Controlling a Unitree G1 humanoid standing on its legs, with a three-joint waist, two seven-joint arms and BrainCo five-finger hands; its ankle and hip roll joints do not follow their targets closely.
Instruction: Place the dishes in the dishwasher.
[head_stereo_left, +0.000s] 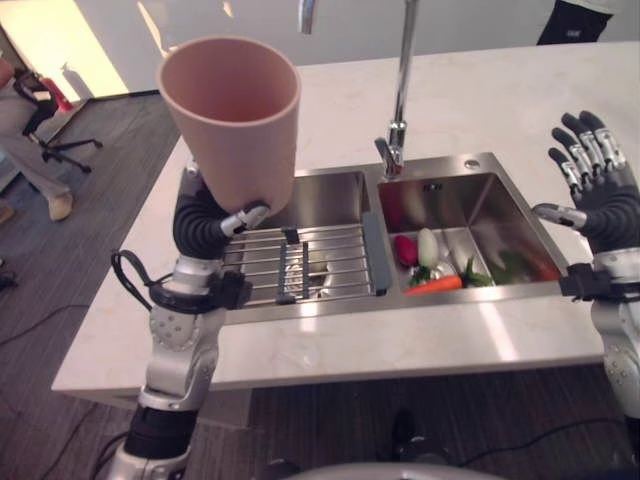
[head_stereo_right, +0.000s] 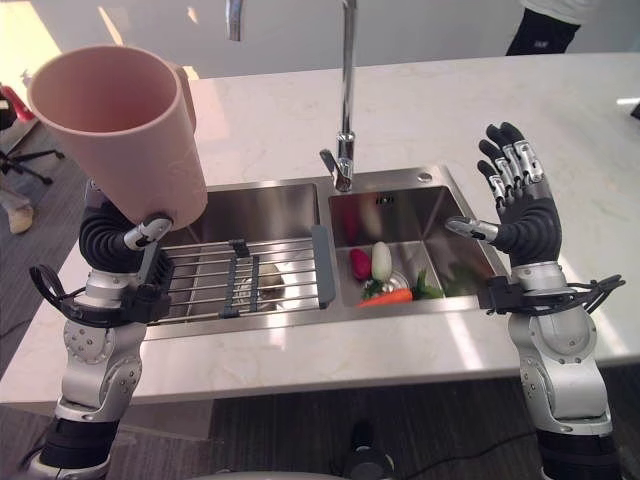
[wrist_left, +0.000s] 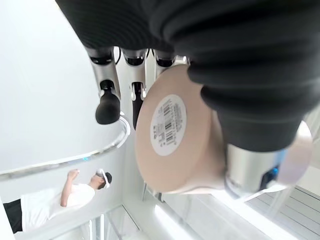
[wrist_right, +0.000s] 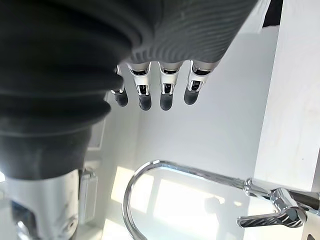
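Cup (head_stereo_left: 232, 118) was held high over the sink's (head_stereo_left: 330, 195) left basin, mouth up and tilted, left hand (head_stereo_left: 205, 222) curled round its lower end with the thumb against the wall. Grip sat low on a smooth taper, so any fast swing toward the dishwasher risked it slipping and dropping onto the rack (head_stereo_left: 300, 262). Right hand (head_stereo_right: 520, 205) hung spread, fingers straight, holding nothing, beside the right basin.

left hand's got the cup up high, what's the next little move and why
Probably carry the pink cup away from the sink toward wherever the dishwasher is. The left hand already holds it, lifted above the rack, and the right hand is open and free.
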